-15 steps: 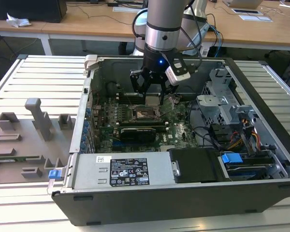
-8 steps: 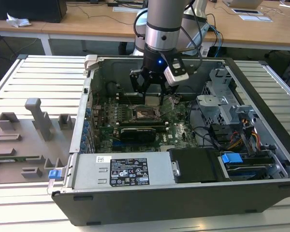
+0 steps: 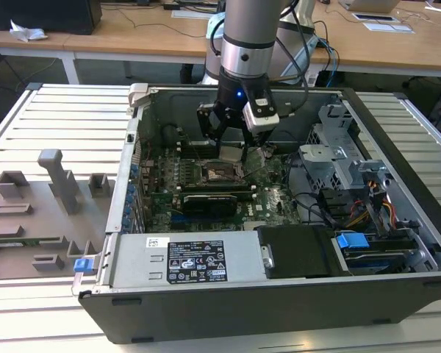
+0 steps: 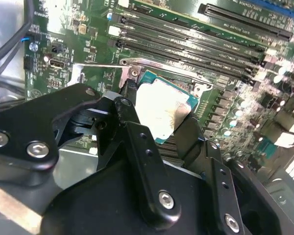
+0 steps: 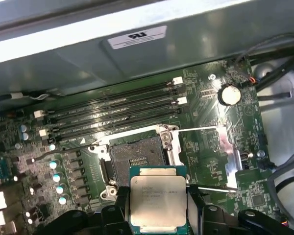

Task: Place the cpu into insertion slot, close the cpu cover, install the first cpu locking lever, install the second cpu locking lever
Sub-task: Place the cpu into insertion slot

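In the exterior view my gripper (image 3: 231, 147) hangs inside the open computer case (image 3: 279, 316), just above the insertion slot (image 3: 222, 173) on the green board (image 3: 273, 198).

In the second wrist view my black fingers (image 4: 137, 142) are pressed onto opposite edges of the cpu (image 4: 161, 110), its pale metal top showing. It covers most of the socket, with the memory slots (image 4: 186, 41) beyond.

The first wrist view shows the socket's dark grid centre bare. The chip is held just beside it, not seated, and the cpu cover (image 5: 230, 156) lies folded open to the right of the socket.
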`<action>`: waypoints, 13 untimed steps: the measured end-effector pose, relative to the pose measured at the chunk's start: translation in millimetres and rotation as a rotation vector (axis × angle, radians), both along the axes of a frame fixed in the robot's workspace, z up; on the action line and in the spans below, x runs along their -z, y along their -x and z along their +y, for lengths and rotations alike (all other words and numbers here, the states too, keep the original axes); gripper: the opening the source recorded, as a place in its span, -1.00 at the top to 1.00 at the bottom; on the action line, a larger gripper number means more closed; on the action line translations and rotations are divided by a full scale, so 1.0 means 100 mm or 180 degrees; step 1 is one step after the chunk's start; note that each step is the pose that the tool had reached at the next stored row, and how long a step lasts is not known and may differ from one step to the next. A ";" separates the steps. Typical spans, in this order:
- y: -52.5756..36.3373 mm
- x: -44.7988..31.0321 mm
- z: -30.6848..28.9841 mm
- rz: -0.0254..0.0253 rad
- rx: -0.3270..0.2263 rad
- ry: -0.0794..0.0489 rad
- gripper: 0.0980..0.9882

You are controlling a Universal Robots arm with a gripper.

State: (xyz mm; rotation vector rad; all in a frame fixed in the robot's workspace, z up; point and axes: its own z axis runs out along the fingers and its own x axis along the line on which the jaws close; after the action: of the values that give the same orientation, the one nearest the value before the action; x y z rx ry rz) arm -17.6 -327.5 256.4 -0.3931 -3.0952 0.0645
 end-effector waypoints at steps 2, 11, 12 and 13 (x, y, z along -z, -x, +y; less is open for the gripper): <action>0.000 0.001 0.000 0.0000 0.0073 0.0001 0.00; 0.000 0.004 0.000 0.0000 0.0471 0.0010 0.00; 0.000 0.005 0.000 0.0000 0.0500 0.0011 0.00; 0.000 0.005 0.000 0.0000 0.0526 0.0012 0.00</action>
State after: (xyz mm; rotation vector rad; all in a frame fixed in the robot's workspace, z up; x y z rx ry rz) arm -17.6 -327.5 255.9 -0.6469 -3.0494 0.0675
